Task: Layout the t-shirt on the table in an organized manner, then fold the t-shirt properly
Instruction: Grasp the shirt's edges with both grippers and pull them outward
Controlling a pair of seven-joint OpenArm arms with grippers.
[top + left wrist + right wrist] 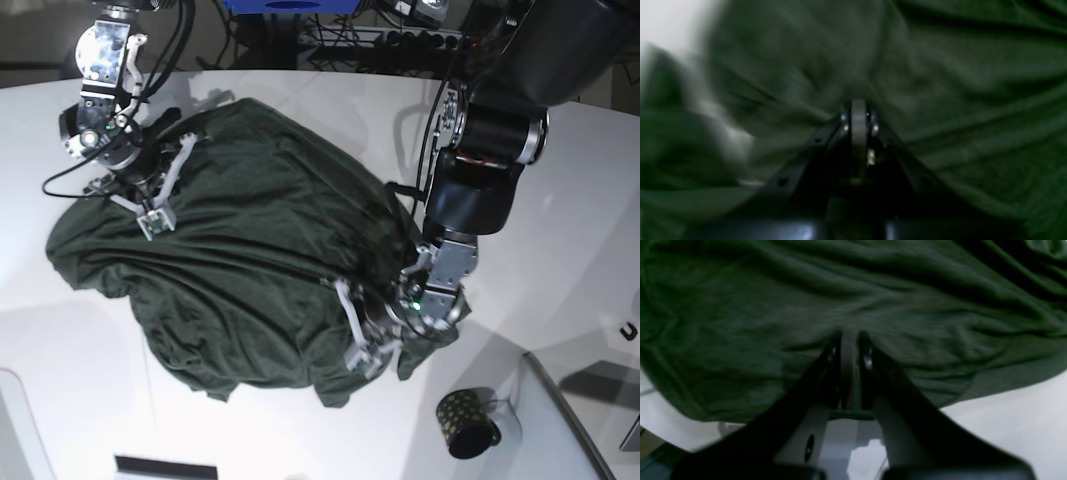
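Hidden or unclear, for your check: the left wrist view is heavily blurred, so you get only dark green cloth filling it and a pale smear at its left edge. In the right wrist view the cloth is cut off at the top and both sides. From the base view you cannot make out collar, sleeves or hem; the garment lies as one rumpled mound, and the fabric under its folds is hidden. The right arm's upper casing covers part of the shirt's edge on that view's left.

Count, as you see it:

One large plain dark green soft-fabric t-shirt [250, 260], crumpled and spread across the middle of the tabletop, creased throughout.

One very large smooth white tabletop [560, 260], bare around the shirt on all sides.

Two hands. Your left hand [368, 352] sits at the shirt's near edge, on the base view's right; its fingers are pressed together with a pinch of green cloth between them. Your right hand [155, 218] sits at the shirt's far side, on that view's left; its fingers are likewise closed tight on a fold of the shirt, which the right wrist view shows gathering into the tips.

One small dark mug with gold dots [466, 424], standing on the tabletop near the left arm, apart from the shirt.

One grey tray-like panel [575, 430], just beside the mug, cut off by the frame's corner.
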